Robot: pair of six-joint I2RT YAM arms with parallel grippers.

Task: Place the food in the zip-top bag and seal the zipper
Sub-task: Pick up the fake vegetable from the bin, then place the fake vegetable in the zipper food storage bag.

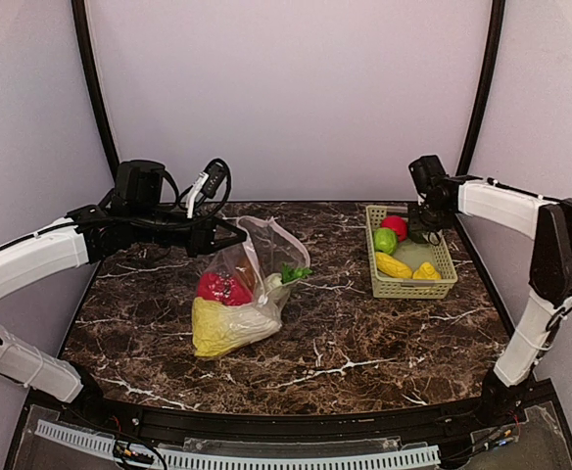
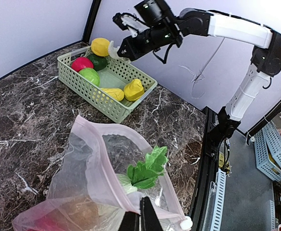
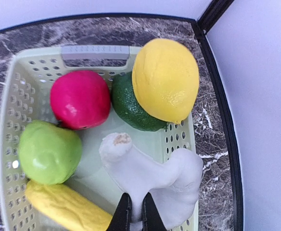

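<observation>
The zip-top bag (image 1: 254, 262) lies mid-table with its mouth held up. My left gripper (image 1: 211, 236) is shut on the bag's pink-white zipper strip (image 2: 89, 162), its fingertips (image 2: 140, 215) pinching it near the white slider tab (image 2: 185, 223). Inside the bag are a yellow-white cabbage (image 1: 221, 328), a red piece (image 1: 222, 287) and a radish with a green top (image 2: 147, 168). My right gripper (image 3: 135, 212) is over the basket, shut on a pale lumpy white piece (image 3: 159, 175) that sits above the basket floor.
The light green mesh basket (image 1: 441, 257) stands at the right rear of the table. It holds a yellow lemon (image 3: 165, 79), a dark green fruit (image 3: 131, 105), a red apple (image 3: 80, 98), a green apple (image 3: 49, 151) and a long yellow piece (image 3: 63, 208). The table's black rim runs just right of the basket.
</observation>
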